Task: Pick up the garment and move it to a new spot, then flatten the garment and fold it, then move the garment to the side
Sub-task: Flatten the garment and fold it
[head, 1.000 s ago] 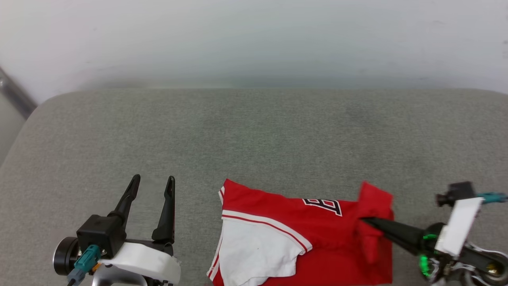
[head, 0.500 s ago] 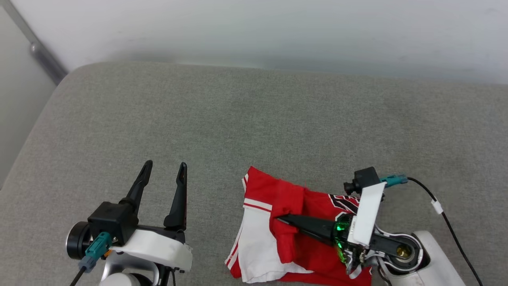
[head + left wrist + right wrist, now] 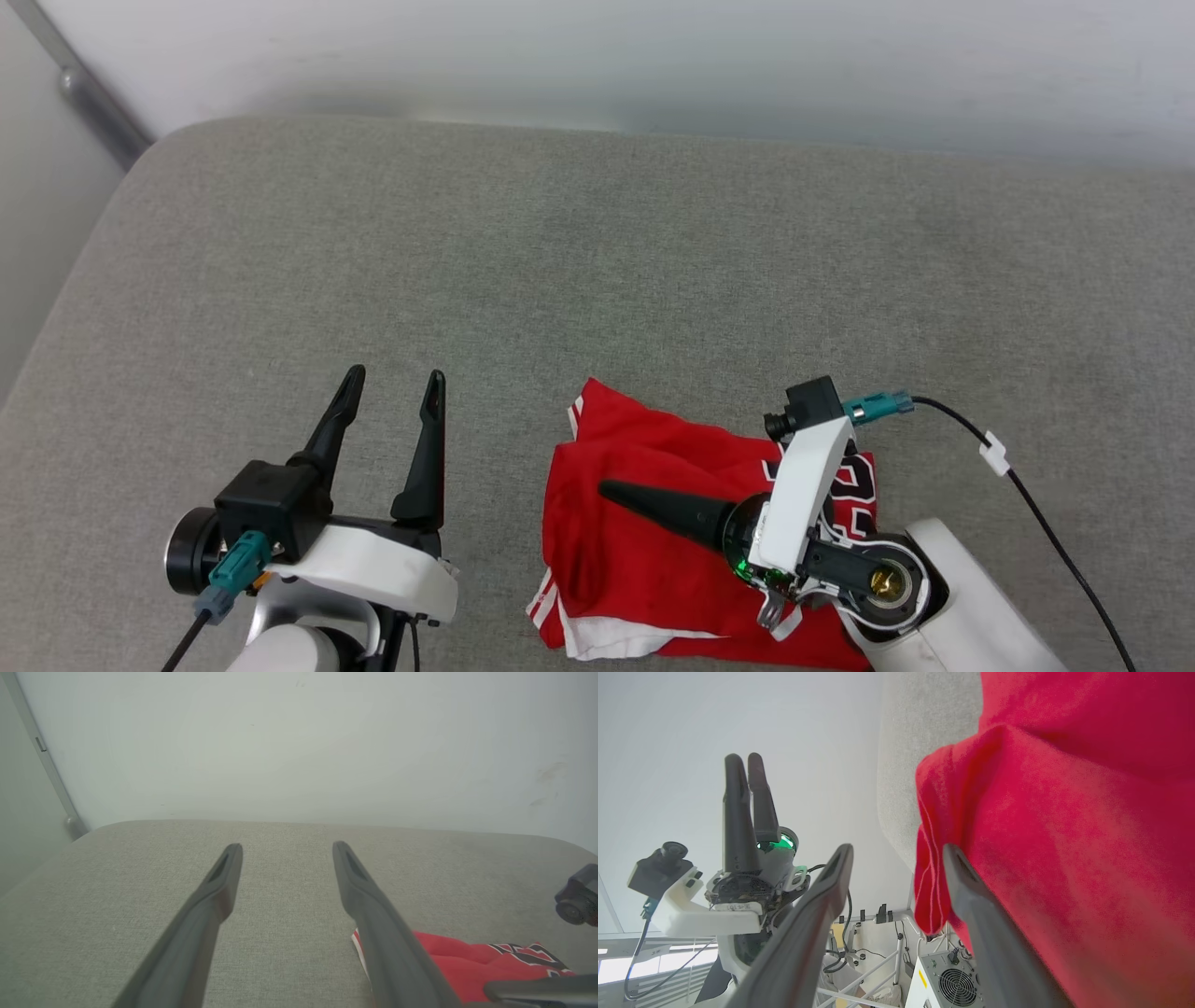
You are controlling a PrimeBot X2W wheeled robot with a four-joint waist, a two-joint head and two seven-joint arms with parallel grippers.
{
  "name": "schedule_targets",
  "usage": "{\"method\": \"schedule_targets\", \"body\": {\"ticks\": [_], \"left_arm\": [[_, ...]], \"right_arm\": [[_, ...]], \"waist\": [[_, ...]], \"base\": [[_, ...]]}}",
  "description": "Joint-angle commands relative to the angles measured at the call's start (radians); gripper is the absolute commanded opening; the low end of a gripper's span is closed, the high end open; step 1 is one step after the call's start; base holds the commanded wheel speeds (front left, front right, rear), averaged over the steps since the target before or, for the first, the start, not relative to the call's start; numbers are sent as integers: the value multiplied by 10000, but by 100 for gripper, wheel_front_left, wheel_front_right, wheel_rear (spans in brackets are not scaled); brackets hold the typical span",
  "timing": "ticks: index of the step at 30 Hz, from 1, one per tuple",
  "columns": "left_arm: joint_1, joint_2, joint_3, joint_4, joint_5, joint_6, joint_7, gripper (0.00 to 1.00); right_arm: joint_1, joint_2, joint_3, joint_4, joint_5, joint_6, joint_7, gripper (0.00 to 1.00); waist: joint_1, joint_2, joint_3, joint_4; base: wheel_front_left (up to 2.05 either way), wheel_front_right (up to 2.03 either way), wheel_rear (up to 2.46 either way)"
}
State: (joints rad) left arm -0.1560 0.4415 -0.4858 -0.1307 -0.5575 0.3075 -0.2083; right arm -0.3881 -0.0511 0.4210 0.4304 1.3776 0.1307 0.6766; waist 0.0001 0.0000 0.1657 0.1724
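Grey padded surface (image 3: 597, 280) against a pale wall (image 3: 597, 56). The garment (image 3: 653, 569) lies at the near edge, right of centre, as a compact red bundle with numerals and a white edge peeking out. It looks folded, if rumpled. Right end effector (image 3: 611, 490) lies over it, jaws apart, gripping nothing. Left end effector (image 3: 394, 378) hovers wide open and empty just beside it. Likely left: the move to the side.

Robotics lab or test room, prob. Evidence: plain white wall (image 3: 653, 56); bench (image 3: 597, 280) w/ grey fabric cover; beyond bench edge, bare metal frame (image 3: 896, 916), loose cables (image 3: 866, 952), equip. box w/ fan grille (image 3: 956, 987).
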Motion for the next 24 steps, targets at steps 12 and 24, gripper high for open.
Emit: {"method": "schedule_targets", "body": {"ticks": [12, 24], "left_arm": [[325, 218, 267, 143, -203, 163, -77, 100], [937, 270, 593, 327, -409, 407, -276, 100]], "right_arm": [[233, -2066, 290, -1389, -5211, 0, -2952, 100], [1995, -1666, -3891, -2942, -9466, 0, -5427, 100]], "waist": [[-1, 0, -638, -813], [-1, 0, -1092, -1447]], "base": [[0, 0, 0], [0, 0, 0]]}}
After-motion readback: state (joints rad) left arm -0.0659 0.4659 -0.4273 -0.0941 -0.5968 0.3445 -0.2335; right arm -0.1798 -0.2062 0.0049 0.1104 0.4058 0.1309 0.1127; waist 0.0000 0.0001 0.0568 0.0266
